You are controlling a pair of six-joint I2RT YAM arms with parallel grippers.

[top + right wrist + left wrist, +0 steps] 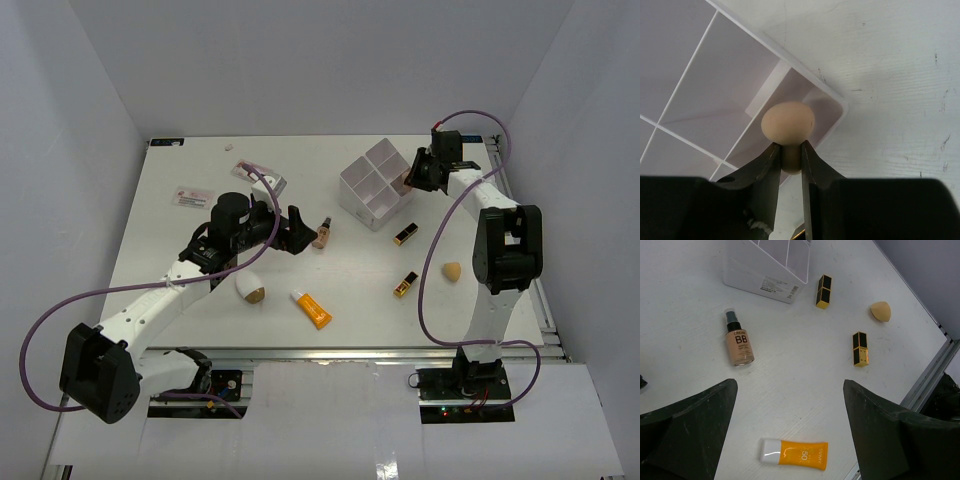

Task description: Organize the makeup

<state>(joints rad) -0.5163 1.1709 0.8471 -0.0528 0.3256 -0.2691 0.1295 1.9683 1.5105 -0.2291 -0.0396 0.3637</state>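
My right gripper (788, 150) is shut on a tan egg-shaped sponge (787, 122) and holds it over the corner compartment of the white box (840, 102); from above this gripper (410, 178) is at the box's (365, 195) right side. My left gripper (297, 235) is open and empty above the table, its fingers (700, 415) wide apart. The beige dark-capped bottle (321, 234) (738, 342) lies just beyond it. The orange tube (312, 309) (795, 453), two lipsticks (405, 234) (405, 284), a second tan sponge (452, 271) and a white egg-shaped container with a gold-brown end lie loose on the table.
A card (193, 198) and a small packet (262, 177) lie at the back left. A metal rail (400, 352) runs along the table's near edge. Purple cables loop from both arms. White walls enclose the table.
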